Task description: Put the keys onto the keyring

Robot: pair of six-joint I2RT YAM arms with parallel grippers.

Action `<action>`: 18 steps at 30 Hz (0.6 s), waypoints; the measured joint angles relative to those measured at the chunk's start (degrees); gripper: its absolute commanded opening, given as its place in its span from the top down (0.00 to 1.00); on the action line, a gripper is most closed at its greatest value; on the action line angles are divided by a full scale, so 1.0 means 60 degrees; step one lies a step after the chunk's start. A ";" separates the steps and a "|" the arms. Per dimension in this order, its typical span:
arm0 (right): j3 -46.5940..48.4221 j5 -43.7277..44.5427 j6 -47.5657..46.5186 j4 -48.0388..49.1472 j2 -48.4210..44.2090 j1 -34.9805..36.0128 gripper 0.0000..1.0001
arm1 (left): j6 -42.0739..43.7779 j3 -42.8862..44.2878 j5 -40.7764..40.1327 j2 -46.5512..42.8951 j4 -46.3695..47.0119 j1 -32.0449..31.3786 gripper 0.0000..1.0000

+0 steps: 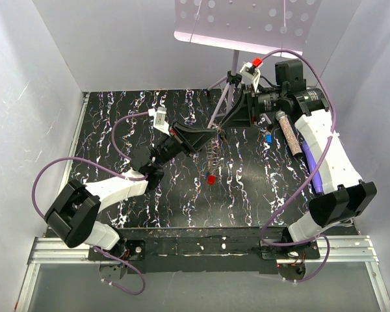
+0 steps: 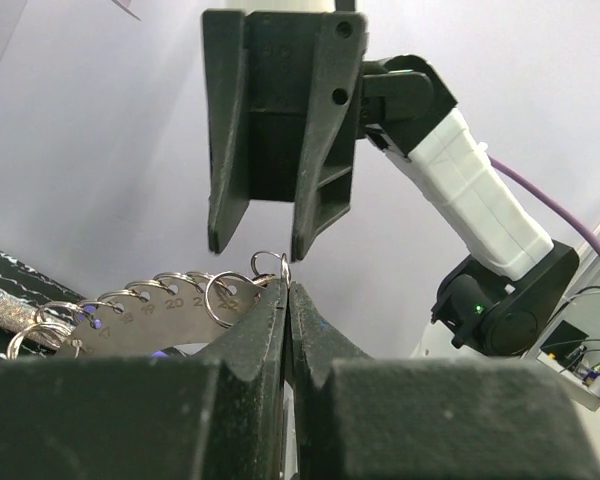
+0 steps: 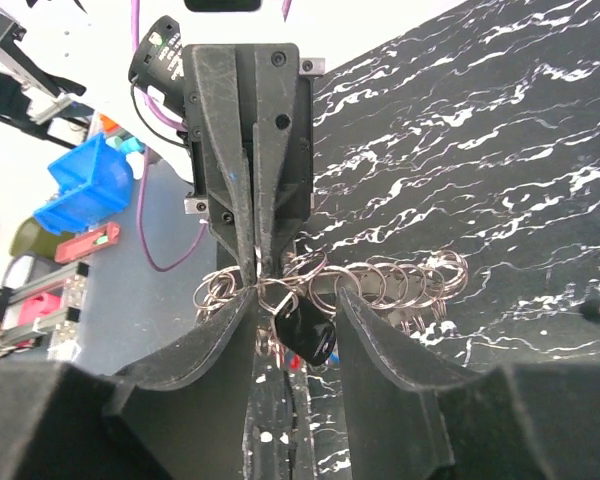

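The keyring (image 1: 213, 155) is a strand of several metal split rings on a numbered metal plate (image 2: 140, 322), with a red piece (image 1: 210, 179) at its lower end. My left gripper (image 1: 214, 135) is shut on one ring at the strand's top (image 2: 270, 266) and holds it above the table. My right gripper (image 1: 226, 125) is open, its fingers on either side of the same ring cluster (image 3: 400, 285), facing the left gripper (image 3: 255, 272). A black-headed key (image 3: 312, 338) hangs from a ring between my right fingers (image 3: 380, 335). A blue-headed key (image 1: 268, 138) lies on the table below the right gripper.
A tripod stand (image 1: 229, 91) holding a perforated white board (image 1: 247, 23) stands at the back centre. A pinkish textured tube (image 1: 290, 133) runs along the right arm. White walls enclose the black marbled table (image 1: 149, 201) on both sides.
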 measured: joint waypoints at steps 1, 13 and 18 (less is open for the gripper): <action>-0.0135 -0.0069 0.0040 0.0091 0.0000 -0.0004 0.57 | 0.0004 0.0018 0.0029 0.0000 0.0022 0.0000 1.00; -0.1035 -0.0845 0.0648 0.0729 -0.0076 0.0000 0.81 | 0.0080 0.0058 0.0280 0.0000 0.0058 0.0000 1.00; -0.1228 -0.1096 0.0849 0.0987 -0.0215 -0.0018 0.93 | 0.0211 0.0058 0.0342 -0.0029 0.0076 0.0000 1.00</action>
